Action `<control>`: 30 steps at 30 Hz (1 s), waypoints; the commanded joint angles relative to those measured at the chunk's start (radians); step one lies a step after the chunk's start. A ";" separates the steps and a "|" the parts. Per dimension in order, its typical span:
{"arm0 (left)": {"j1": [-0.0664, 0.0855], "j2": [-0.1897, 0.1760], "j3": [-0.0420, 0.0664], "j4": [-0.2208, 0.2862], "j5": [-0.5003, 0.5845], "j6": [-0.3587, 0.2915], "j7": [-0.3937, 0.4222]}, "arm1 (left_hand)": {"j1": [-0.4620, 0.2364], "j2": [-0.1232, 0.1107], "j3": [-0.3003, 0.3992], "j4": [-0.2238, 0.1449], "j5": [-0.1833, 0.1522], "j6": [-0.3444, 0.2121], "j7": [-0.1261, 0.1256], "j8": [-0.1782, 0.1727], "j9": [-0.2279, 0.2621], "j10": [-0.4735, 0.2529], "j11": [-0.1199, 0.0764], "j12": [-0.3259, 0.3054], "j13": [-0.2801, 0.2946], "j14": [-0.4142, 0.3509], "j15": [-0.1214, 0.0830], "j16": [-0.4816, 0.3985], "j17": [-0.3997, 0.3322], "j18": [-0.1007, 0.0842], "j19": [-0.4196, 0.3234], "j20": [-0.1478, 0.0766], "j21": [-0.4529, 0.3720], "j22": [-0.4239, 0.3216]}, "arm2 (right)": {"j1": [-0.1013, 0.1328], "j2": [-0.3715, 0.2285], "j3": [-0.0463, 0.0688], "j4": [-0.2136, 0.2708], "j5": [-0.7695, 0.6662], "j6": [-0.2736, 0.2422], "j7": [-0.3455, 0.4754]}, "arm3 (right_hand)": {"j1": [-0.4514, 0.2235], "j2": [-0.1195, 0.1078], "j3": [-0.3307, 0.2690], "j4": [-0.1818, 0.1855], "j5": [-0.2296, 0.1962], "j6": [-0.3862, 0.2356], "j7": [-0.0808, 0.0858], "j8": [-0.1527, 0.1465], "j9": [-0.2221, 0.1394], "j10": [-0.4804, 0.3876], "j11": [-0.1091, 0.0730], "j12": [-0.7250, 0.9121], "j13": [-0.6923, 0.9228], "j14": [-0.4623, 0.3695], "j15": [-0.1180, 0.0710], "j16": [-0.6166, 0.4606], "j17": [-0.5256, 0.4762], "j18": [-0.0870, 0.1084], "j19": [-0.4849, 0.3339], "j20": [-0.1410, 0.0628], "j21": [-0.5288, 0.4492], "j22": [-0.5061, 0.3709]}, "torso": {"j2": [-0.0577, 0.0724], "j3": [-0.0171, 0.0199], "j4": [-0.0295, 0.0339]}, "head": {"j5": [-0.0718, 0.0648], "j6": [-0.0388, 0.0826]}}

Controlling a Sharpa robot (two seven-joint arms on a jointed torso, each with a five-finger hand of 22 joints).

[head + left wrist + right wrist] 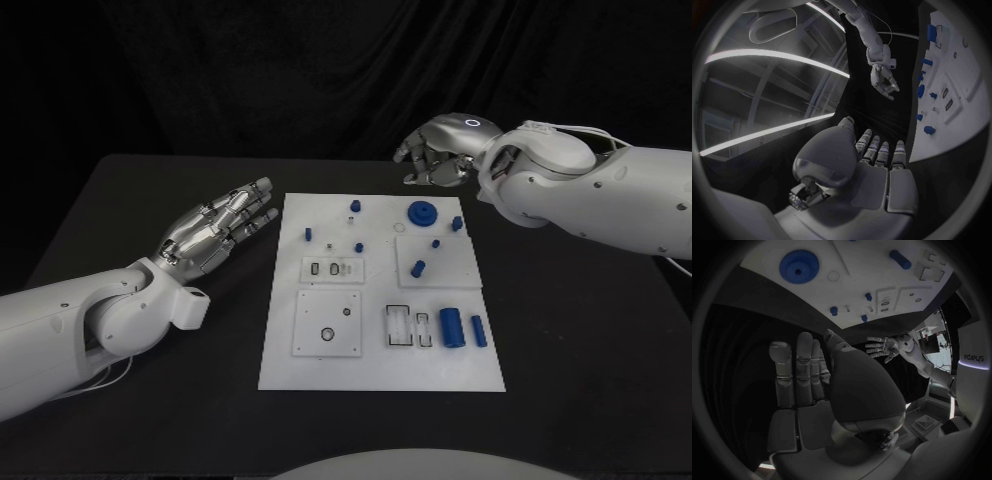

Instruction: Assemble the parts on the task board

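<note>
The white task board [378,372] lies in the middle of the black table. On it are a blue gear [421,212], several small blue pegs such as one [306,234] near the left edge, and two blue cylinders [451,327] at the right front. My left hand [216,226] hovers just left of the board's far half, fingers stretched out and apart, holding nothing. My right hand [433,160] hangs past the board's far edge, above the gear's side, also empty. The right wrist view shows its fingers [798,370] bent, with the gear [799,266] beyond them.
The board has recessed square plates [335,268] and slots [405,326] in its middle and near half. Black tabletop [173,420] surrounds it on all sides. In the left wrist view, the board [945,142] lies beside my left hand [876,167], with my right hand [883,82] farther off.
</note>
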 commanded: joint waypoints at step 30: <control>-0.015 0.005 0.001 -0.007 0.001 0.017 0.125 | 0.016 0.000 0.009 -0.003 0.008 -0.001 0.002 0.004 0.001 -0.001 0.005 -0.003 -0.001 0.000 0.004 -0.006 -0.001 0.005 0.000 0.006 -0.004 -0.001 | -0.087 -0.041 -0.012 -0.055 -0.038 0.073 -0.102 | -0.096 0.003 -0.058 0.070 -0.017 -0.005 -0.014 -0.075 -0.031 0.644 -0.028 0.403 0.849 0.307 -0.029 0.430 0.861 -0.074 0.221 -0.029 0.283 0.337 | 0.000 -0.0013 0.0016 | -0.015 0.003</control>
